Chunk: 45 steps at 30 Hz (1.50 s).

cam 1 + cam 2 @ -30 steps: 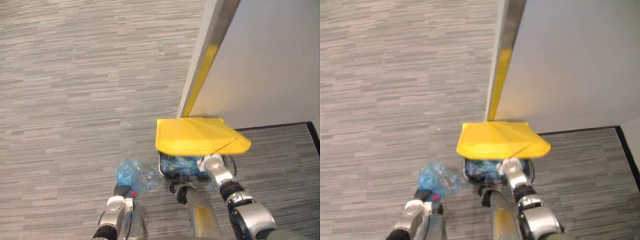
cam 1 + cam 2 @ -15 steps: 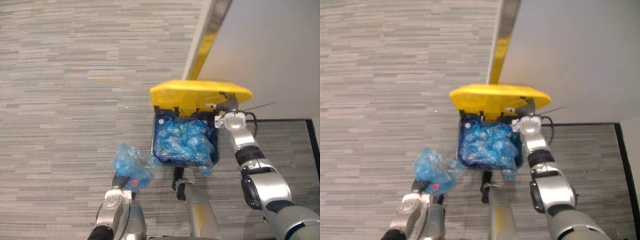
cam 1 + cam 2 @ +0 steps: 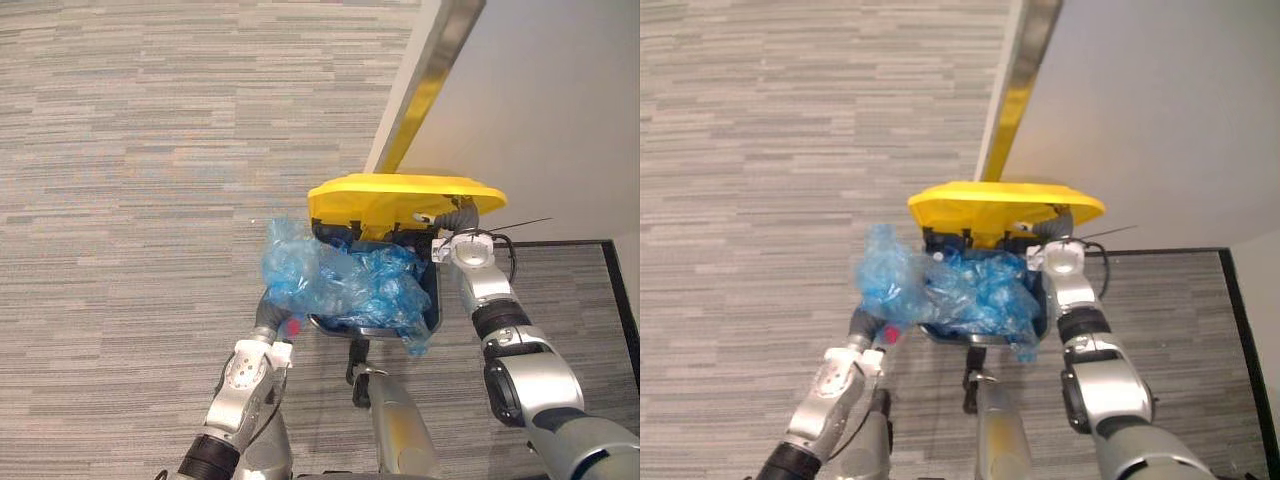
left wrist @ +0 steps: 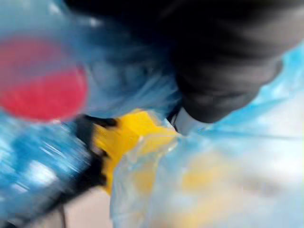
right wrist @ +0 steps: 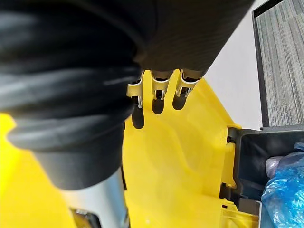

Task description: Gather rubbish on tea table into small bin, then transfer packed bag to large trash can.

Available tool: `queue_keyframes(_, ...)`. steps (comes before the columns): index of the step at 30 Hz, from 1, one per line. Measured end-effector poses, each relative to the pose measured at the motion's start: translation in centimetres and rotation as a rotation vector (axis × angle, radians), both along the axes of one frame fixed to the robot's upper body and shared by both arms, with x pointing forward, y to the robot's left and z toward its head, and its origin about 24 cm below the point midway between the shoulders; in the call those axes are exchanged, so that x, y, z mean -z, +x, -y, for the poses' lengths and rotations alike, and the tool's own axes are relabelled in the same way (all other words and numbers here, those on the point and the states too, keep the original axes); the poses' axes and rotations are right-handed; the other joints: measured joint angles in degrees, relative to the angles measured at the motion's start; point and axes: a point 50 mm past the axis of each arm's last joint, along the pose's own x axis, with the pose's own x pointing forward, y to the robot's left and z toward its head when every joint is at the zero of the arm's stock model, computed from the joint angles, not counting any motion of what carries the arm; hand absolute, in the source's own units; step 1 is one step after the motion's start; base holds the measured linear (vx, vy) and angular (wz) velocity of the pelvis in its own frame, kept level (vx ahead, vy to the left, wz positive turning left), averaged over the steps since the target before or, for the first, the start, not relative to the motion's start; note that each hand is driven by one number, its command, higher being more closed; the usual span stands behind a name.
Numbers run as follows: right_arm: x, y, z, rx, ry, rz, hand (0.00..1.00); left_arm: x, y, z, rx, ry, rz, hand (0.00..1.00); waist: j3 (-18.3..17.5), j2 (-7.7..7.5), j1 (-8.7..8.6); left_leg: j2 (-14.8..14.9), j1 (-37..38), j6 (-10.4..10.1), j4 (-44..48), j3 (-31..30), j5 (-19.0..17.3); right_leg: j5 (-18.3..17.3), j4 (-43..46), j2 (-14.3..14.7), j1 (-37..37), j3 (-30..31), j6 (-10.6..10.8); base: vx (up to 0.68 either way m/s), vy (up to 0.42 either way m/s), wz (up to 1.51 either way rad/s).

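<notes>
While right hand [image 5: 157, 89] props lid [image 3: 400, 195] flat-fingered, bag [image 3: 295, 270] hides grip of left hand [image 3: 268, 320].

Head stereo pair looks steeply down at grey striped carpet [image 3: 150, 150]; both eyes share black plastic bin [image 3: 338, 236], raised yellow plastic lid [image 3: 400, 195]. Left wrist view close against crinkled blue plastic bag [image 4: 133, 90]. Right wrist view close, facing lid underside.

The can [image 3: 436, 300] stands on the floor [image 3: 150, 150], just before the wall's [image 3: 560, 110] edge. Its lid [image 3: 400, 195] is raised at the far rim. A liner [image 3: 390, 290] lies in the can and spills over the near right corner. The bag [image 3: 290, 262] sits over the left rim, above the left hand [image 3: 268, 322]. The right hand [image 3: 452, 217] lies flat against the lid's right end.
</notes>
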Motion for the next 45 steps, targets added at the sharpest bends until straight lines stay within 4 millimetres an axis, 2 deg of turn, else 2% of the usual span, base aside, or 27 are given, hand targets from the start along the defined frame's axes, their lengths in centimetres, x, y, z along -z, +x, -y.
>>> queue_keyframes(4, -0.1, 0.1, -0.5, -0.027, -0.016, 0.0, 0.0, -2.0, 0.6, 2.1, 0.087, -0.007, 0.076, 1.0, 0.0, 0.0, -0.27, -0.1, 0.3, 0.2, 0.2, 1.0, -0.1, 0.6, -0.4, 0.0, 0.0, 1.2, 0.0, 0.02, 0.022, -0.12)
queue_keyframes(7, -0.5, 0.3, -0.9, -0.045, -0.028, 0.009, 0.0, -2.9, 1.1, 2.7, 0.099, 0.026, 0.125, 1.0, 0.0, 0.0, -0.89, -0.2, 0.0, 0.4, 0.6, 1.5, -0.3, 1.6, -1.5, 0.2, 0.0, 1.7, 0.1, 0.0, 0.003, -0.11)
queue_keyframes(12, -1.5, 0.5, -2.0, -0.088, -0.056, 0.045, 0.0, -3.2, 3.1, 3.2, 0.069, 0.155, 0.159, 1.0, 0.0, 0.0, -1.78, 0.0, -0.7, 0.6, 1.6, 2.0, -0.8, 2.6, -2.5, 0.5, 0.0, 2.4, 0.1, -0.02, -0.009, -0.07)
queue_keyframes(14, -2.7, 0.7, -2.5, -0.106, -0.061, 0.087, 0.0, -3.1, 4.8, 2.9, 0.026, 0.247, 0.148, 1.0, 0.2, -0.1, -2.29, 0.3, -2.6, 0.5, 3.1, 1.9, -1.1, 3.9, -4.0, 0.9, -0.6, 2.3, 0.0, -0.05, -0.021, -0.03)
queue_keyframes(18, -4.4, 1.2, -3.1, -0.122, -0.069, 0.134, 0.0, -2.4, 6.8, 2.0, -0.029, 0.328, 0.088, 1.0, 0.9, -0.48, -2.93, 0.5, -4.7, 0.4, 4.4, 2.0, -1.2, 4.4, -4.0, 1.3, -2.2, 2.4, -0.4, -0.03, -0.03, -0.02)
queue_keyframes(20, -6.6, 1.6, -3.5, -0.126, -0.078, 0.192, 0.0, -2.6, 7.9, 1.8, -0.055, 0.377, 0.076, 1.0, 3.4, -0.71, -3.26, 0.7, -5.4, 0.1, 5.2, 2.0, -1.4, 4.7, -4.0, 1.4, -2.5, 2.4, -0.5, -0.02, -0.012, -0.01)
queue_keyframes(23, -9.8, 1.6, -3.7, -0.14, -0.095, 0.297, 0.0, -2.8, 9.4, 1.4, -0.074, 0.438, 0.055, 1.0, 5.1, -1.57, -3.46, 0.7, -8.9, 0.1, 6.9, 2.0, -1.6, 5.4, -4.1, 1.5, -5.3, 2.7, -0.4, -0.06, -0.02, -0.04)
queue_keyframes(27, -12.7, 1.7, -4.6, -0.164, -0.063, 0.38, 0.0, -2.0, 10.8, 0.0, -0.119, 0.509, -0.023, 1.0, 7.3, -2.51, -4.82, 0.8, -11.6, 0.0, 8.3, 2.1, -1.8, 5.9, -3.9, 1.6, -7.6, 2.8, -0.7, -0.01, -0.003, -0.01)
queue_keyframes(32, -14.1, 1.3, -5.3, -0.196, -0.048, 0.451, 0.0, -0.8, 11.5, -2.1, -0.172, 0.605, -0.111, 1.0, 9.1, -3.25, -5.42, 0.9, -14.1, -0.1, 9.2, 2.5, -2.0, 6.3, -3.8, 1.7, -10.0, 3.1, -1.0, 0.0, 0.011, -0.03)
queue_keyframes(33, -14.0, 1.3, -5.5, -0.206, -0.04, 0.45, 0.0, -0.5, 11.6, -2.6, -0.188, 0.609, -0.133, 0.0, 9.1, -3.29, -5.41, 0.9, -14.6, -0.1, 9.2, 2.6, -2.1, 6.3, -3.8, 1.7, -10.5, 3.2, -1.0, 0.0, 0.0, 0.0)
queue_keyframes(40, -14.6, 0.8, -7.6, -0.284, -0.075, 0.48, 0.0, 0.9, 11.5, -3.8, -0.233, 0.667, -0.217, 0.0, 9.2, -3.31, -5.37, 1.7, -16.0, -0.3, 10.1, 3.1, -2.8, 6.4, -3.7, 2.1, -11.8, 3.6, -1.0, 0.01, 0.022, -0.04)
queue_keyframes(45, -14.7, 0.5, -8.8, -0.325, -0.075, 0.498, 0.0, 1.3, 11.3, -3.1, -0.224, 0.788, -0.226, 0.0, 9.2, -3.31, -5.32, 1.8, -16.0, -0.4, 10.6, 4.1, -2.9, 6.3, -2.9, 2.2, -12.5, 4.3, -1.0, 0.01, 0.01, -0.08)
